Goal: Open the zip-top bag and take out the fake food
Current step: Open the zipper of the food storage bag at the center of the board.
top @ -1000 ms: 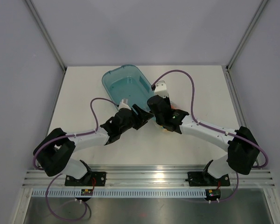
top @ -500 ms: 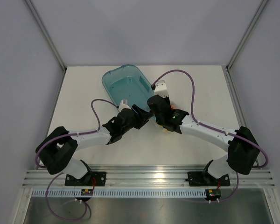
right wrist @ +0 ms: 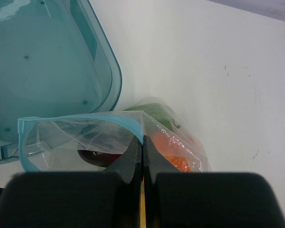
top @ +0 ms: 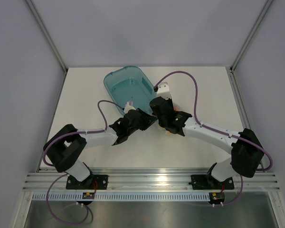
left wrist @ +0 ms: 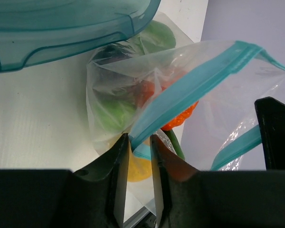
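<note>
The bag [right wrist: 80, 137] sits just beside the tub's [right wrist: 47, 61] near corner, its mouth between the 2 grippers and the food [left wrist: 180, 114] inside. The left gripper [left wrist: 138, 140] is closing on 1 lip of the teal strip [left wrist: 194, 78]; the right gripper [right wrist: 142, 144] is clamped on what seems the opposite lip. The strip runs lengthwise away from each gripper, so a widening pull likely goes across it; neither arm is nearer.
</note>
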